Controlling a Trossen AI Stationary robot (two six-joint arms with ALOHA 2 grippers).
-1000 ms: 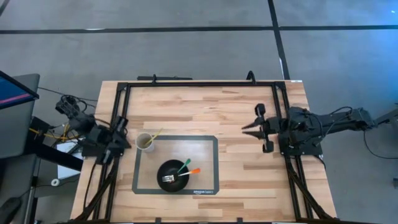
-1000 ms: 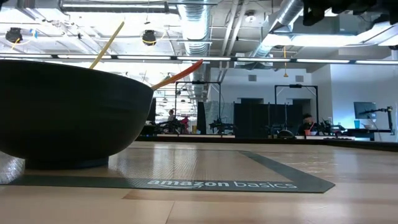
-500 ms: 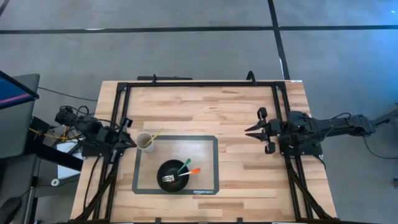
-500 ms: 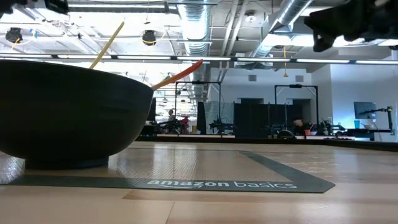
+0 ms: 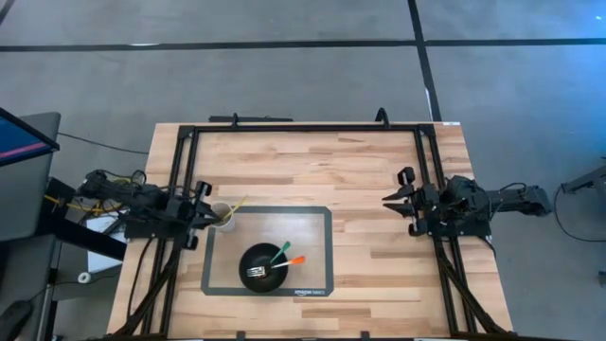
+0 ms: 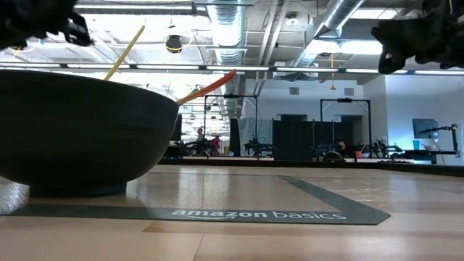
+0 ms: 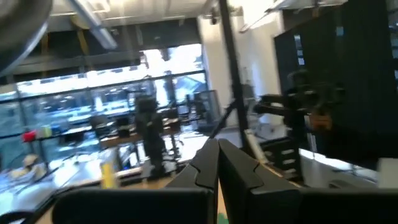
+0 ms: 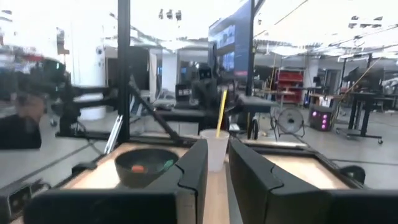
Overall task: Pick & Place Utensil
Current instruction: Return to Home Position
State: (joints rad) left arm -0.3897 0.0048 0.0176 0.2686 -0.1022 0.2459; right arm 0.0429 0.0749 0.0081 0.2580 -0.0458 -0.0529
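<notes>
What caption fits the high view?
Fork in black bowl, straw in white cup; left claw and right claw at table sides.

My wooden tabletop (image 5: pixel 312 166) fills mid-frame, edged by a black frame (image 5: pixel 303 127); grey floor (image 5: pixel 237 76) surrounds it, and a monitor (image 5: pixel 24 142) sits at the far left edge.

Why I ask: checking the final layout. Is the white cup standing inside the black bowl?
No, the white cup stands at the mat's corner, beside the black bowl and apart from it, holding the yellow straw.
</notes>
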